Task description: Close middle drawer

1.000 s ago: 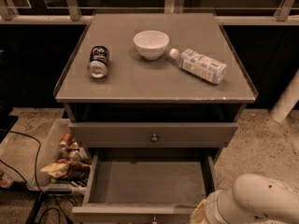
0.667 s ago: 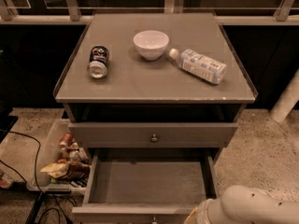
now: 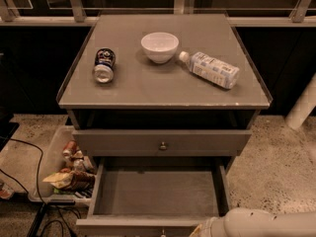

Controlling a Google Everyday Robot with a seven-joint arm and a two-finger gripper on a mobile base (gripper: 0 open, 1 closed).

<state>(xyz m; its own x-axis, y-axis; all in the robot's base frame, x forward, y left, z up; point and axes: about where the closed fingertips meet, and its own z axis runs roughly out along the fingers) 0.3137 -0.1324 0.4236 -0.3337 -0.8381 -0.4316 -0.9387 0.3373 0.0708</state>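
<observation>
The middle drawer (image 3: 157,191) is pulled out wide at the bottom of the grey cabinet, and its bare grey inside shows. Its front (image 3: 133,226) runs along the bottom edge of the view, with the knob (image 3: 162,234) just showing at centre. My white arm (image 3: 261,223) comes in from the bottom right. Its tan wrist end (image 3: 199,229) sits at the drawer front, right of the knob. My gripper lies below the frame's bottom edge, out of view.
Another drawer front with a knob (image 3: 163,145) is shut above the open drawer. On the cabinet top (image 3: 163,90) lie a can (image 3: 104,65), a white bowl (image 3: 159,46) and a plastic bottle (image 3: 211,69). A bin of snacks (image 3: 69,169) stands on the floor at left, with cables (image 3: 34,181) beside it.
My arm has moved lower at the bottom edge, by the open drawer's front. The drawer has not visibly moved.
</observation>
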